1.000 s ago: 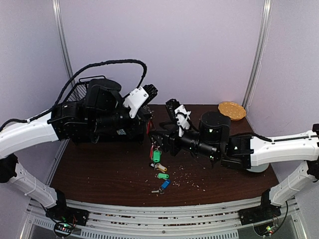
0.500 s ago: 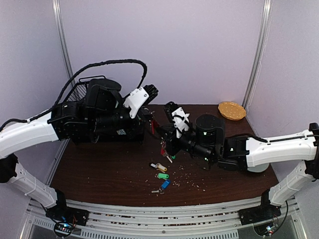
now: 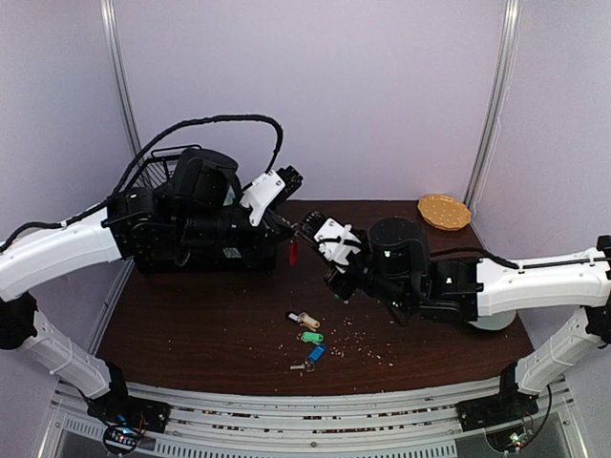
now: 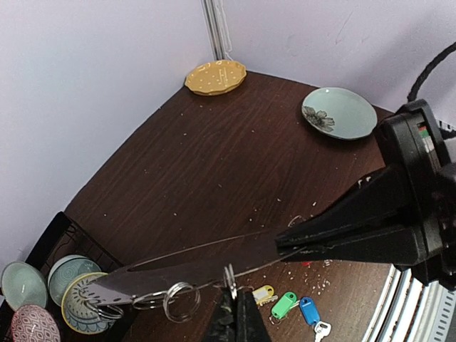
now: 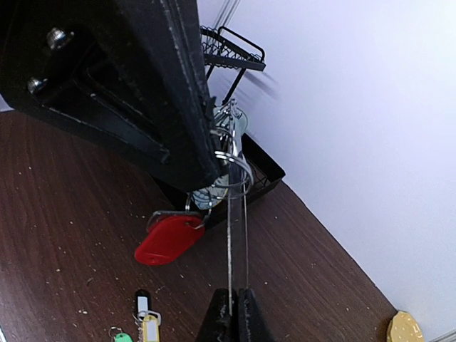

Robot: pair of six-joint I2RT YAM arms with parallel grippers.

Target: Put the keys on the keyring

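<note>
Dangling red key tag (image 5: 169, 239) blank, yellow tag (image 4: 262, 293) unreadable

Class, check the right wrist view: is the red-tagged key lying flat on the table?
No. The red-tagged key hangs in the air from small rings beside the left hand, well above the table.

Yellow plate (image 3: 444, 211), floral plate (image 4: 339, 112), rack (image 5: 235, 53)

Even bright light, soft shadows; wrist-cam foregrounds blurred.
</note>
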